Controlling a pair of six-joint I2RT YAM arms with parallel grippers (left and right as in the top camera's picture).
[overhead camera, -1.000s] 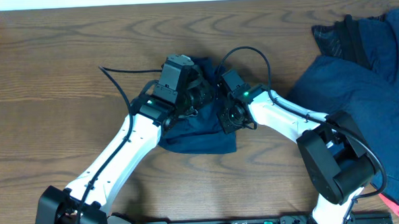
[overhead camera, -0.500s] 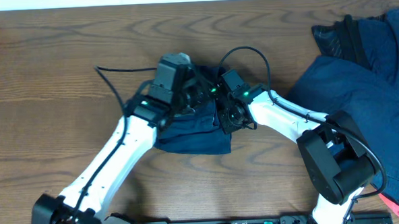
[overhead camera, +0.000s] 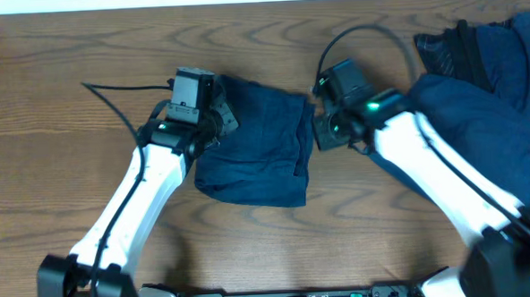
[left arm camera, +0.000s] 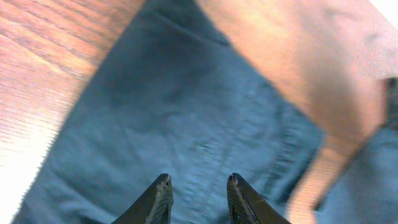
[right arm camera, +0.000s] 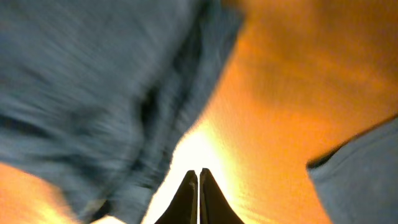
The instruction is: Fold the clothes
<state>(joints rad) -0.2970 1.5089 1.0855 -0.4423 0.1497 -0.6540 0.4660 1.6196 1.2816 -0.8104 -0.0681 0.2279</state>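
A folded navy garment (overhead camera: 256, 149) is lying at the middle of the overhead frame on the wooden table (overhead camera: 65, 86). The left gripper (left arm camera: 198, 182) is hovering over its upper-left part, jaws standing narrowly apart and gripping nothing. The right gripper (right arm camera: 198, 174) is hanging just right of the garment, above bare wood, its fingers pressed together and empty. More navy clothes (overhead camera: 487, 103) are lying heaped at the right edge.

blurred: right wrist view | cut off: clothes pile (overhead camera: 491, 89) at overhead's right edge
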